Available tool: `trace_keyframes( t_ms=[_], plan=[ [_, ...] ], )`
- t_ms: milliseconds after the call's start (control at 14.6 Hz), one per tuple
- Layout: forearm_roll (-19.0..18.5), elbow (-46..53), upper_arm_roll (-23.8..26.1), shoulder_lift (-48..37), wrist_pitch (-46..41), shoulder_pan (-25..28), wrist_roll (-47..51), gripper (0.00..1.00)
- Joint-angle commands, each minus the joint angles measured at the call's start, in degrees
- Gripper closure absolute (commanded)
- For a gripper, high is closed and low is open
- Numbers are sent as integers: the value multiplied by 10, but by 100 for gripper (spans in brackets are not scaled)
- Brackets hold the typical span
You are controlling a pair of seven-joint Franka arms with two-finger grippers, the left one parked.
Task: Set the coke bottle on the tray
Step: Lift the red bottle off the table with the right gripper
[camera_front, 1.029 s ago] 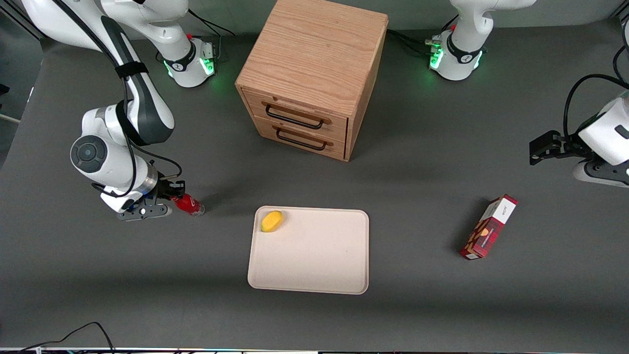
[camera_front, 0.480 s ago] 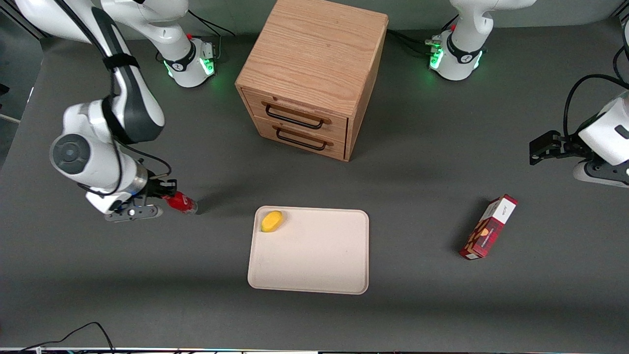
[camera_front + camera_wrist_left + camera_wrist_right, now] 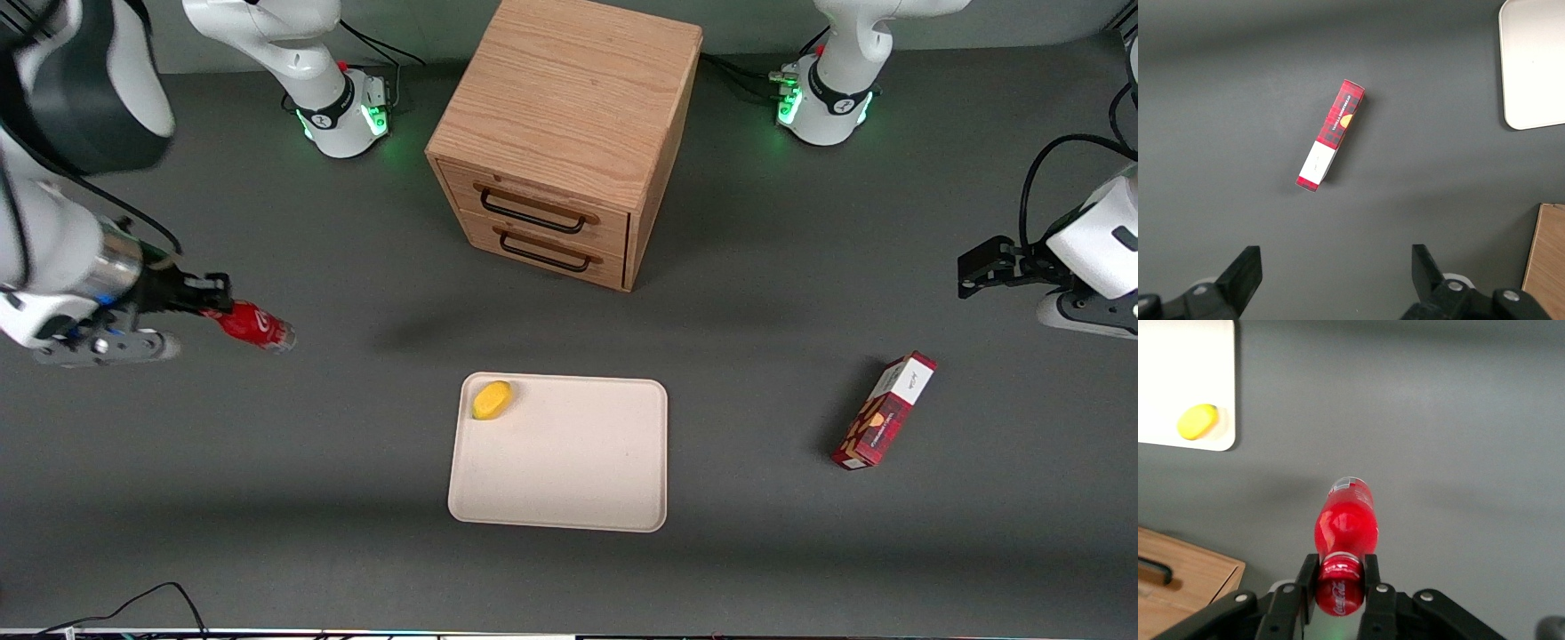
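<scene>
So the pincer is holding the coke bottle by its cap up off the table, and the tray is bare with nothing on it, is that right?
Not quite. The pincer does hold the coke bottle by its cap, lifted toward the working arm's end of the table, but the tray is not bare: a small yellow object lies in one of its corners. The front view shows it, and the right wrist view too.

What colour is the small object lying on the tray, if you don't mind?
Yellow object, in a tray corner; clearest in the front view.

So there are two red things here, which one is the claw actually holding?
The coke bottle: the claw is shut on its cap end, lifted off the table. The red patterned carton lies untouched toward the parked arm's end.
</scene>
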Motion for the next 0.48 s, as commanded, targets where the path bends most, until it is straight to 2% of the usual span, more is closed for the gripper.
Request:
trace_keyframes(
  t_ms=[0, 275, 412],
  plan=[
    [15, 46, -2, 16, -28, -10, -6, 100],
    [13, 62, 4, 60, 2, 1, 16, 100],
    [13, 77, 5, 88, 35, 36, 66, 100]
  ],
)
